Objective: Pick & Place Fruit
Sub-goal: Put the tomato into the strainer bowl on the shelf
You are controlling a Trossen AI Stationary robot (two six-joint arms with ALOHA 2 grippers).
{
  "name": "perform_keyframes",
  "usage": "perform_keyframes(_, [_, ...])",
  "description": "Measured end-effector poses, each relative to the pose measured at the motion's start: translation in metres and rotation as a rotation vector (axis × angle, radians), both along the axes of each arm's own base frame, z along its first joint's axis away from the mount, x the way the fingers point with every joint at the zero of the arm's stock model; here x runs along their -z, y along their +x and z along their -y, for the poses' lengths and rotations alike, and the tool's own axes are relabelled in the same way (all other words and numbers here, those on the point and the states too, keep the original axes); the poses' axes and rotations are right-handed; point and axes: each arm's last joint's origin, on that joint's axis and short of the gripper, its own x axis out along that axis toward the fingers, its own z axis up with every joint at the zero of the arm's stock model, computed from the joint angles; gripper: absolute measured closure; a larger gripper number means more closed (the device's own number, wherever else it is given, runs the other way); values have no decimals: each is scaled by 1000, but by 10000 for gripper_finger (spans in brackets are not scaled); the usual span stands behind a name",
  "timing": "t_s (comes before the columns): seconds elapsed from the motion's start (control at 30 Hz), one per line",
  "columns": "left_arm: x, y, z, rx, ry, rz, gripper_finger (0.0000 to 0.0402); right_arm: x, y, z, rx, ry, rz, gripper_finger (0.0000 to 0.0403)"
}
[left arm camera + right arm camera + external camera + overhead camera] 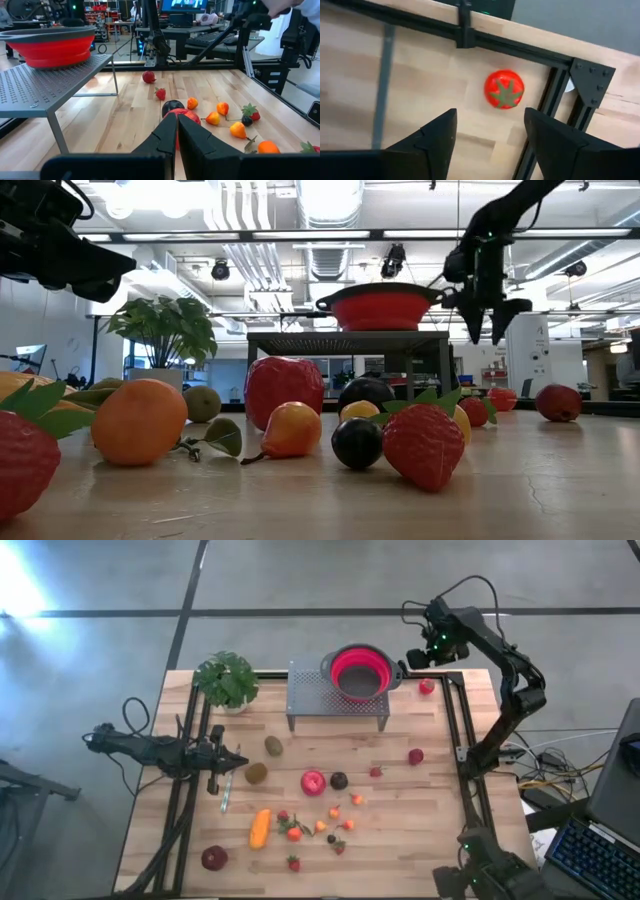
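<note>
A small round red fruit with a green star-shaped top [504, 89] lies on the wood at the table's far right corner [426, 687]. My right gripper [490, 135] hangs above it, open and pointing down, with nothing between its fingers [487, 315]. More fruit lies spread over the table's middle and near part: a red apple [313, 782], a dark plum [339, 780], two kiwis [273, 746], a long orange piece [260, 828]. My left gripper [177, 122] waits shut and level at the table's left [235, 762].
A red colander [362, 672] sits on a grey perforated stand [310, 700] at the far middle, just left of my right gripper. A potted plant [227, 680] stands at the far left. Black frame rails [555, 95] run close beside the red fruit.
</note>
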Motion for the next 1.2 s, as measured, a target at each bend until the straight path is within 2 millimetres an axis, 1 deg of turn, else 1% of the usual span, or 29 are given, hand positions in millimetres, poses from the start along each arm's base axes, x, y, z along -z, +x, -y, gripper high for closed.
perform_keyframes(0.1, [0,0,0,0,0,-1,380,3,1,3,31,-46,12,152])
perform_keyframes(0.3, [0,0,0,0,0,0,380,9,2,5,78,-52,23,107])
perform_keyframes(0.43, [0,0,0,0,0,0,380,19,4,10,133,-57,36,78])
perform_keyframes(0.53, [0,0,0,0,0,0,381,30,8,17,172,-61,49,66])
perform_keyframes(0.63, [0,0,0,0,0,0,381,41,9,21,199,-43,10,68])
perform_keyframes(0.7, [0,0,0,0,0,0,380,47,8,22,212,-41,-31,77])
perform_keyframes(0.8, [0,0,0,-1,0,0,380,52,8,25,219,-36,-49,92])
perform_keyframes(0.97, [0,0,0,0,0,0,381,62,10,22,223,-3,-77,108])
perform_keyframes(1.07, [0,0,0,0,0,0,380,67,12,20,223,0,-110,110])
perform_keyframes(1.2, [0,0,0,0,0,0,381,72,13,17,224,6,-133,100])
